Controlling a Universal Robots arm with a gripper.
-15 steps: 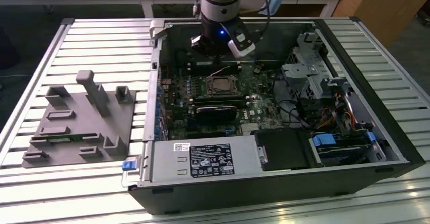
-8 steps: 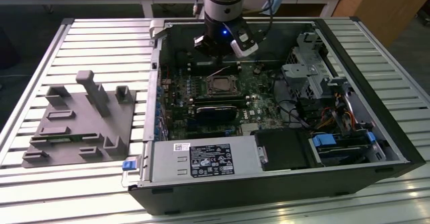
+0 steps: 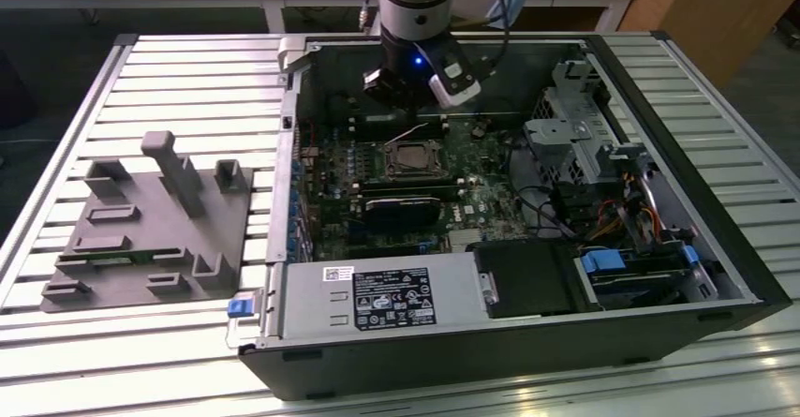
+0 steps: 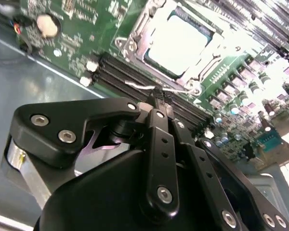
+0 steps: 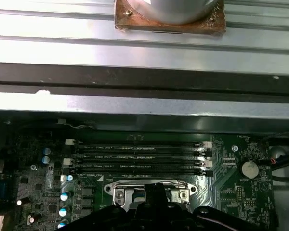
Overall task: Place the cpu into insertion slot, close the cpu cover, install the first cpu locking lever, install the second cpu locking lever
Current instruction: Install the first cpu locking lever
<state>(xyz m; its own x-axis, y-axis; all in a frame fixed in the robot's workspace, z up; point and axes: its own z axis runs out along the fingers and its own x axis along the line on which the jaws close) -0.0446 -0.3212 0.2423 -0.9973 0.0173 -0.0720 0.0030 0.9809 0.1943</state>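
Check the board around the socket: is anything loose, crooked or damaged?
One thing: a thin wire lever looks unlatched beside the insertion slot, slanting toward the memory slots instead of tucked along the rim. The cpu sits flat; no damage shows.

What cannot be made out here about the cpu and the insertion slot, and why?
Exterior view: insertion slot too small to tell whether it is closed.
First wrist view: gripper hides most of the slot.
Second wrist view: glare washes out the cpu; the picture's edge cuts the slot's corner.
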